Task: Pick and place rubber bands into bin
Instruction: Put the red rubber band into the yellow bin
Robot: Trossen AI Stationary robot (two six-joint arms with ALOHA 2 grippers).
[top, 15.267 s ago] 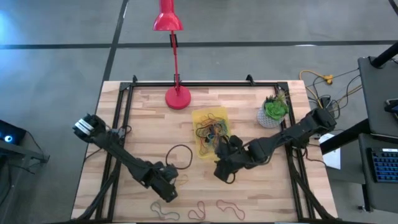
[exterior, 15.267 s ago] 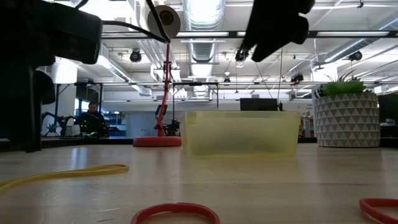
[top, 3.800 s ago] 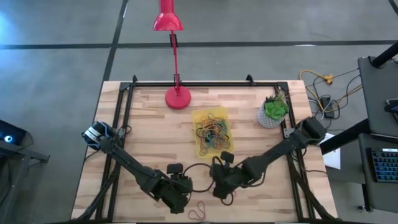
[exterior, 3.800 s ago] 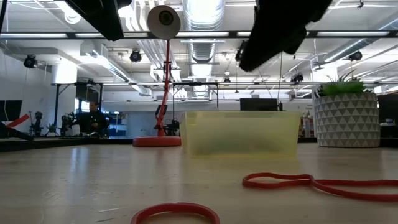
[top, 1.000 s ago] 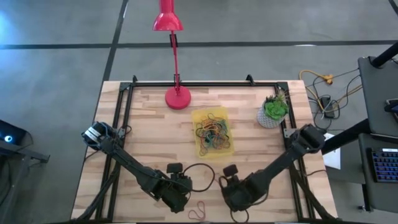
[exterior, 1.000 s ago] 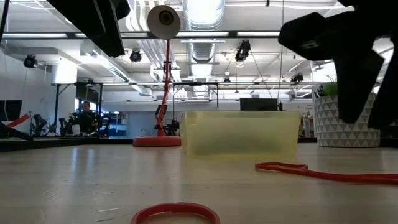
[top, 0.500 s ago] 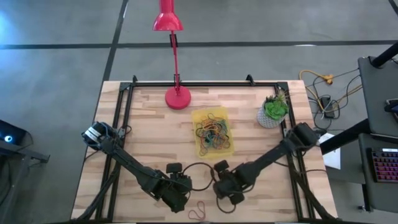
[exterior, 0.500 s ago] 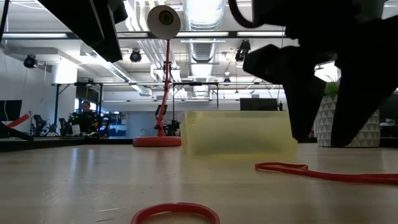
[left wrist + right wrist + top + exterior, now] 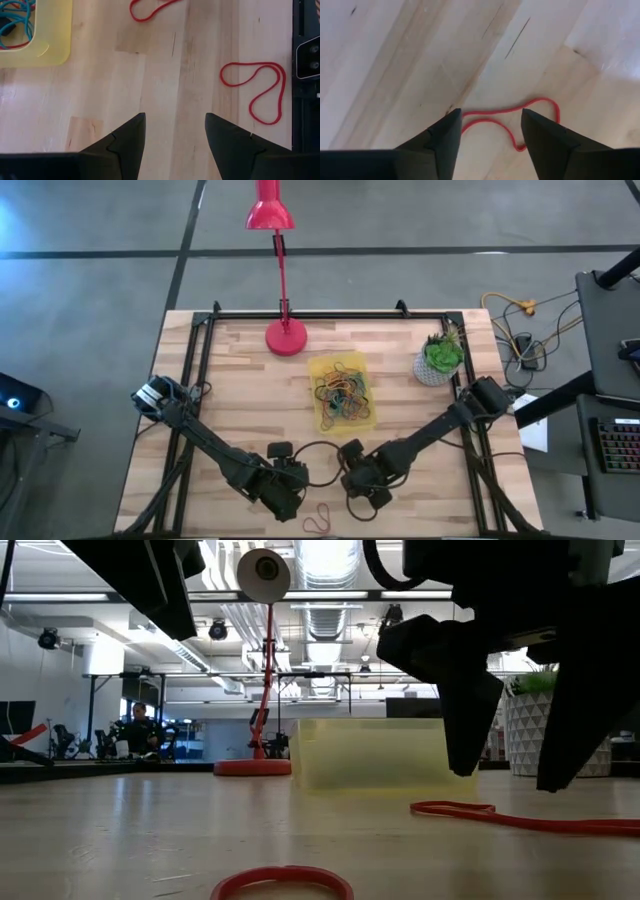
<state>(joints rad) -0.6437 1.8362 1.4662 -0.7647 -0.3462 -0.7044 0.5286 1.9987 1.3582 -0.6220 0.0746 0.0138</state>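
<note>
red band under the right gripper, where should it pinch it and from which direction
Probably from straight above, on the narrow waist of the red rubber band, where its two strands run close together. It lies flat on the table in a pinched figure-eight, so one closing stroke there could catch both strands. The right gripper is open and hovers over that stretch; the left gripper hangs open elsewhere.

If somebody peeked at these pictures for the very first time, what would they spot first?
Probably the tall red lamp at the table's far edge, and in front of it the yellow bin heaped with colourful rubber bands. Next, the right hand, open just above a red rubber band lying on the wood near the front, with the left hand open beside it.
</note>
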